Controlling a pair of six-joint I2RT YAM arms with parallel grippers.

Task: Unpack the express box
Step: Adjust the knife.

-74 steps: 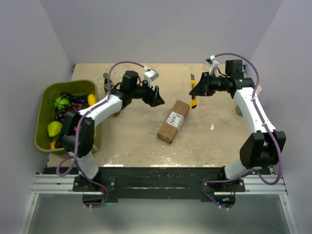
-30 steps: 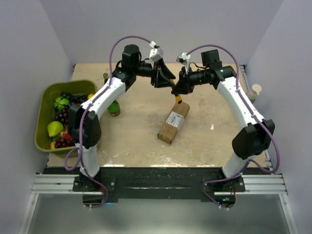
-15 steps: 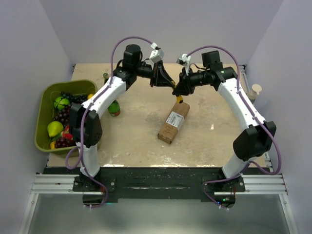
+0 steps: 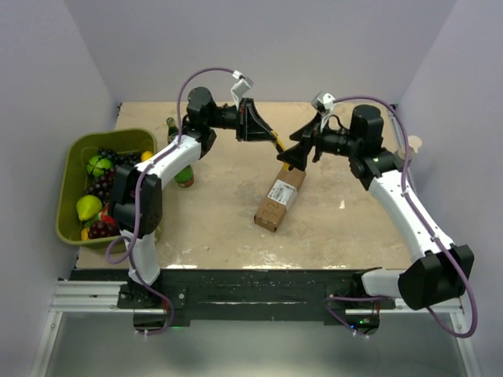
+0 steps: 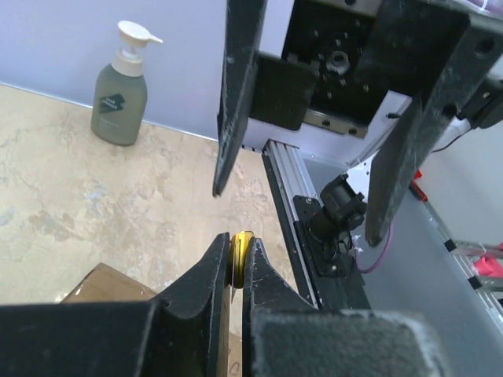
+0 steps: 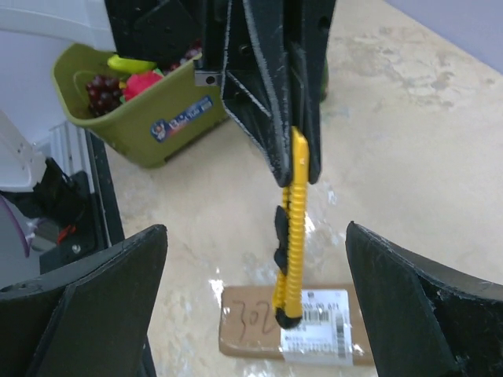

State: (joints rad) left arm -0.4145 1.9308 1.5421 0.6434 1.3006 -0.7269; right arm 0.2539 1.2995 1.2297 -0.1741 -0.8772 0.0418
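Note:
The express box, a brown carton with a white label, lies flat on the table; the right wrist view shows it from above with "302" written on it. My left gripper is shut on the upper end of a slim yellow utility knife, which hangs above the box's far end. The left wrist view shows the knife's yellow edge pinched in the left gripper. My right gripper stands wide open beside the knife, its fingers apart from it on both sides.
A green basket of fruit sits at the table's left edge, with a green bottle beside it. A pump soap bottle stands against the wall at the right. Walls close in on three sides.
My left gripper has shut on the knife. My right gripper has let go of it, opened wide and drawn back to the right.

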